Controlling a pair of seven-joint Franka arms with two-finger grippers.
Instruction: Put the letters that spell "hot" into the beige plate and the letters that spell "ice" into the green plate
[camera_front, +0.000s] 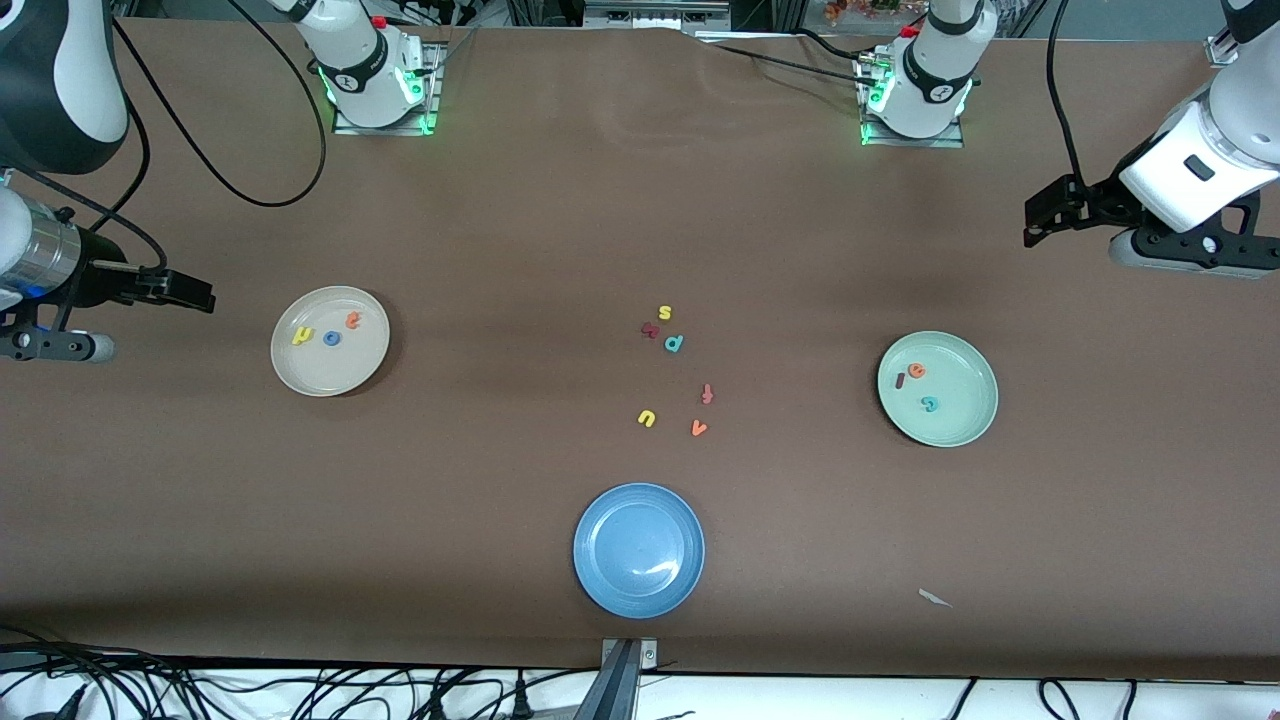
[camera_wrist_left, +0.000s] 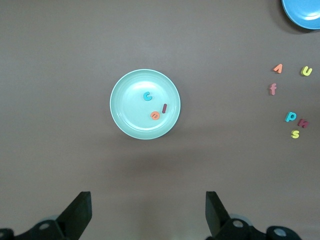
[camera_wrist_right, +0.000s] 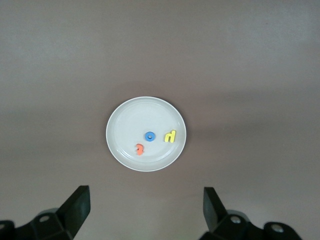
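beige plate: sits at the right arm's end of the desk, and it's got all three "hot" letters in it: yellow h, blue o, orange t. Count: 3 of 3.

green plate: over at the left arm's end, holding the dark red i, orange e and teal c. Also 3 of 3.

progress: honestly looks finished to me, both words are spelled out in the correct plates and I can't see anything left to move.

leftovers: six spare letters loose mid-desk between the two plates, and they should stay put: yellow s, a dark red letter I can't quite read, teal p, red f, yellow u, orange v.

blue plate: one, nearest the front camera, nothing in it.

plates total: 3.

left gripper: up over the desk edge by the green plate, fingers spread wide, holding nothing.

right gripper: same deal by the beige plate, fingers wide apart and empty. Only the right arm looks parked; the left is still moving.
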